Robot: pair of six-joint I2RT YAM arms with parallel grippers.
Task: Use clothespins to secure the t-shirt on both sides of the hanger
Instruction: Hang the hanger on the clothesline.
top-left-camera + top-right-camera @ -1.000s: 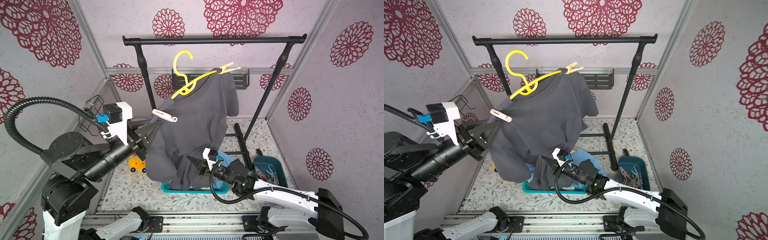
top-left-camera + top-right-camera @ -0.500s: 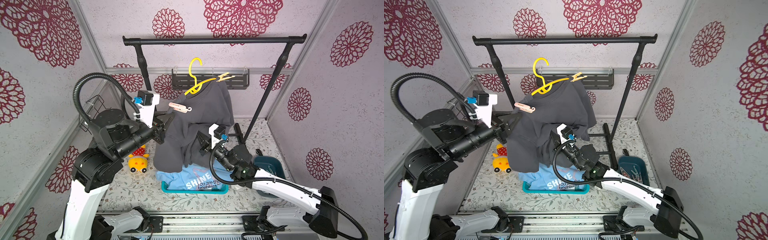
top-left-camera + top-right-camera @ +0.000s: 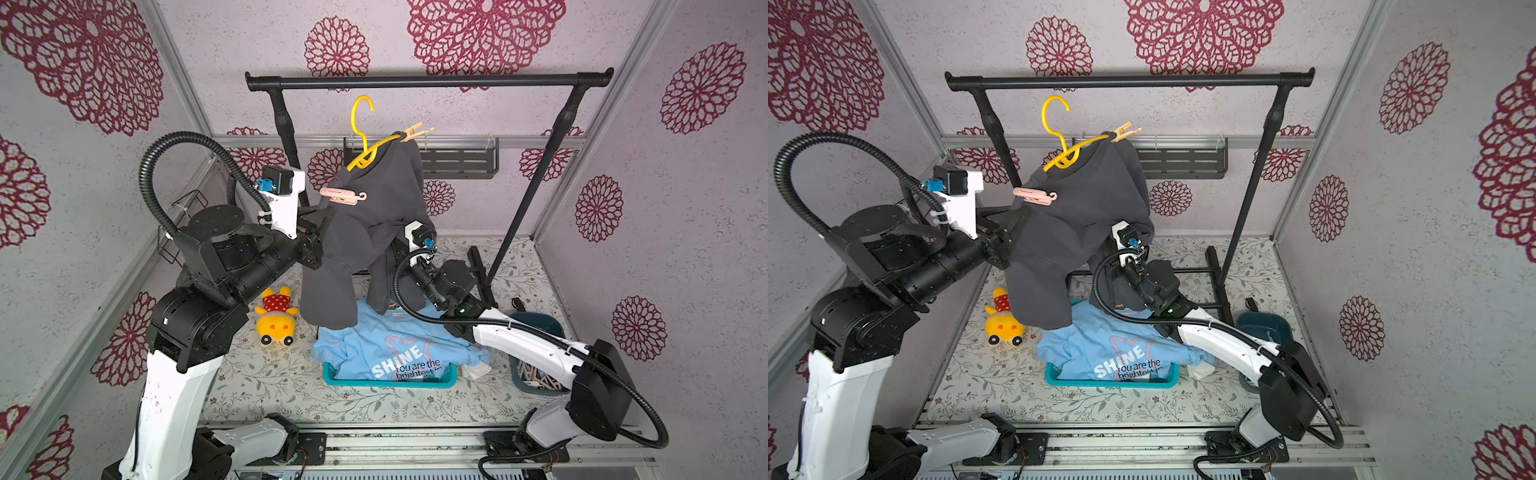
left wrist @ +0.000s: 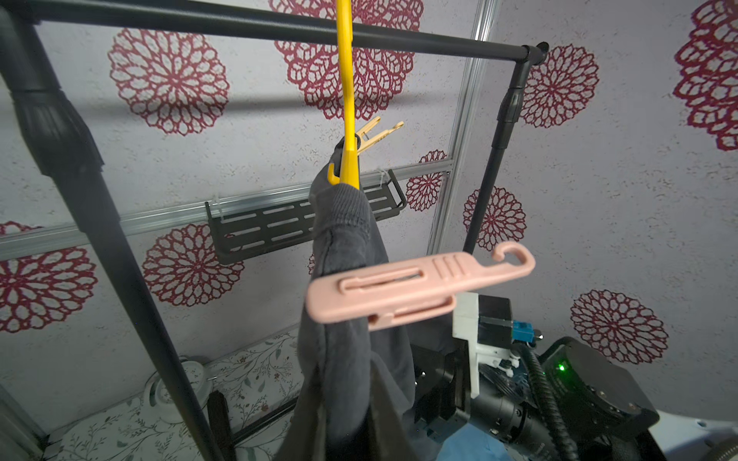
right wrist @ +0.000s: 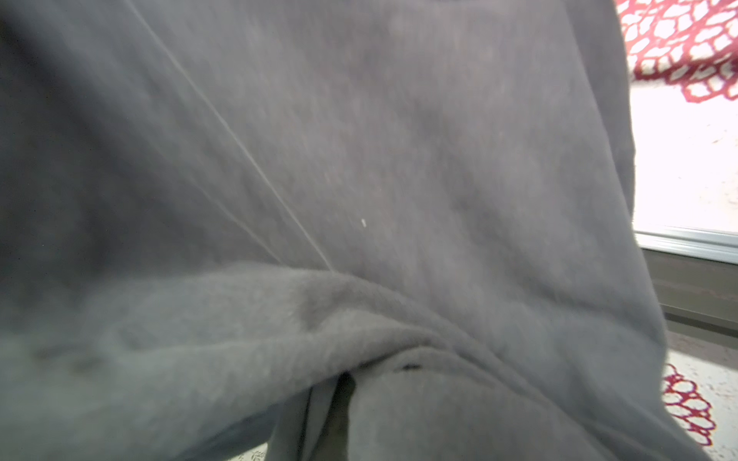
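**Both grippers closed on the dark shirt, hanger tilted below the rail**

My left gripper (image 3: 1011,218) is closed on the dark grey t-shirt (image 3: 374,232) at its lower shoulder. I cannot tell whether the hanger's arm is in that grip too, because the cloth covers the tips. My right gripper (image 5: 343,393) is closed as well and buried under the same shirt. In the right wrist view the fabric gathers into folds right at its tip.

The black clothes rack (image 3: 428,80) stands at the back of the floral surface (image 3: 291,395). The t-shirt is draped between my two arms in front of it, with its hem hanging over the light blue shirt (image 3: 390,353) that lies in the teal basket (image 3: 390,381).

The yellow hanger (image 3: 365,141) sits inside the t-shirt's neck, steeply tilted. In both top views its hook shows below the rail and is not looped over it.

A plush toy (image 3: 276,320) lies on the surface beside the basket, under my left arm. A dark blue bin (image 3: 536,386) stands on the other side, partly hidden by my right arm.

The pink clothespin (image 3: 343,196) is clamped on the shirt's lower shoulder, just above my left gripper. The peach clothespin (image 3: 415,132) is clamped at the raised end of the hanger, on the other shoulder.
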